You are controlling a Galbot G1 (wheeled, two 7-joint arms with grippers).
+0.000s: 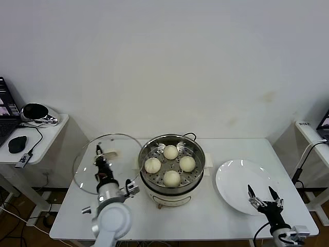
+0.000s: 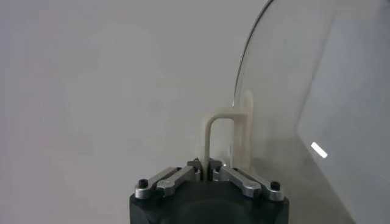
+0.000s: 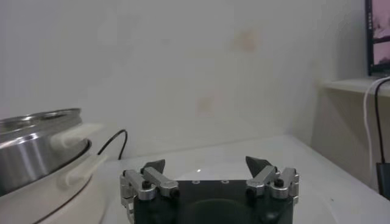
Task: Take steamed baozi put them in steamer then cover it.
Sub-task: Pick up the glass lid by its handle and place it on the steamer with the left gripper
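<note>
Several cream-white baozi [image 1: 171, 164] lie on the perforated tray inside the shiny steamer [image 1: 145, 177] at the table's middle. The clear glass cover [image 1: 85, 154] is raised off the table to the steamer's left and tilted. My left gripper [image 1: 98, 155] is shut on the cover's cream-white handle [image 2: 230, 135], which shows up close in the left wrist view with the glass rim [image 2: 247, 55] curving away beyond it. My right gripper [image 1: 264, 194] stands open and empty over the near edge of the white plate [image 1: 231, 180]; its own view shows the gripper [image 3: 206, 165] with the steamer [image 3: 36, 143] off to one side.
A side table with a black mouse [image 1: 17, 144] and a laptop stands at the far left. Another small table [image 1: 308, 128] with a cable stands at the far right. The steamer's black cord [image 3: 113, 141] trails behind it.
</note>
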